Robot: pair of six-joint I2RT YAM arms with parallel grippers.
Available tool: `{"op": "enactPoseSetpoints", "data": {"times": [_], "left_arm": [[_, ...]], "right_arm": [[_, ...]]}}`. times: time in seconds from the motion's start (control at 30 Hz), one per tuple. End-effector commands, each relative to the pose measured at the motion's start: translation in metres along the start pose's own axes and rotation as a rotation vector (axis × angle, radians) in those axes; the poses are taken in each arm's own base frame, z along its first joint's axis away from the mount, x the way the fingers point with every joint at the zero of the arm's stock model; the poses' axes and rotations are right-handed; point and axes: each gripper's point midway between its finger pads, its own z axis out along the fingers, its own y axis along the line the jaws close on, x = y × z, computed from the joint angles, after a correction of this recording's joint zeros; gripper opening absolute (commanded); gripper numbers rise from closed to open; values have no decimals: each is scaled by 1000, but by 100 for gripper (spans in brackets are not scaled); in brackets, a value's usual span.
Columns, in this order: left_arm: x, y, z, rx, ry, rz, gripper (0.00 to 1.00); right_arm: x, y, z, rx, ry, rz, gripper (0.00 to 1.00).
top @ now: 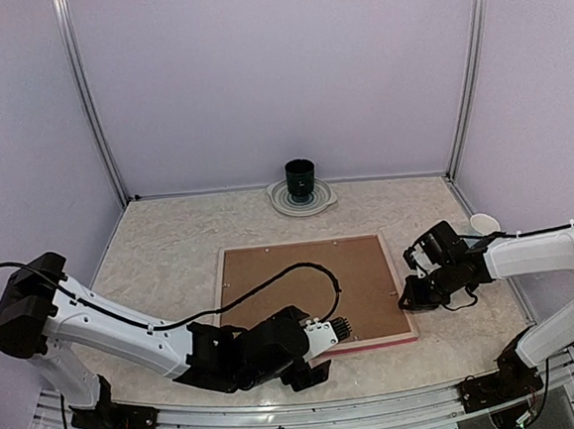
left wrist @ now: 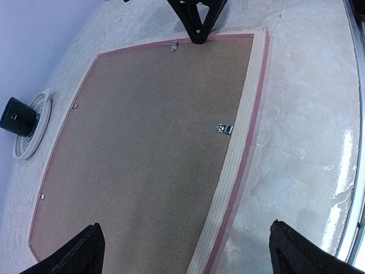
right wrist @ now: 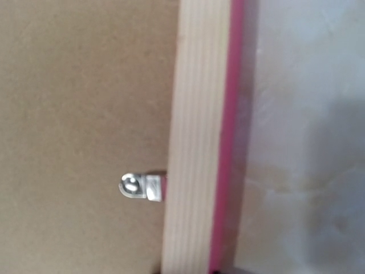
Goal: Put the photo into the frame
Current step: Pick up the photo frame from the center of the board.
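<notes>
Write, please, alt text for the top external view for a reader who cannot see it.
A picture frame lies back up on a marbled table, its brown backing board showing. The left gripper hovers over the frame's near edge and the right gripper reaches its right edge; a dark cup stands on a plate beyond.

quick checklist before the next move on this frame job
1. frame lying flat, back up: ok
2. photo in sight: not ok, no view shows it
3. backing board out of the frame: not ok, it covers the whole back
4. clip on the right rim turned clear: not ok, its tab lies over the board
5. left gripper open and free: ok, wide open above the near rim
6. right gripper at the right rim, holding anything: yes, most likely the rim
</notes>
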Motion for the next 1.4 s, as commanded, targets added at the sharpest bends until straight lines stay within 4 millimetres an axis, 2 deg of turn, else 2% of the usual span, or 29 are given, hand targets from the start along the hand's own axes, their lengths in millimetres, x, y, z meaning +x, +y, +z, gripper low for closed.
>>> {"op": "enactPoseSetpoints", "data": {"times": [0.0,0.27,0.5,0.73,0.9,1.13,1.37], "left_arm": [[-3,-10,5,14,22,110,99],[9,-26,17,5,89,217,99],[15,-36,28,-9,118,277,99],[19,-28,32,-75,143,298,99],[22,-19,38,-156,164,311,95],[24,-10,41,-237,169,310,87],[31,-9,44,-291,188,335,80]], "right_arm": [[-8,10,-9,-13,-10,-39,14],[-18,20,-21,-32,-30,-45,12],[-34,32,-40,-52,-67,-57,12],[-45,43,-59,-76,-99,-66,12],[-47,51,-68,-107,-106,-67,12],[-46,57,-71,-123,-102,-67,12],[-45,59,-70,-130,-95,-66,12]]}}
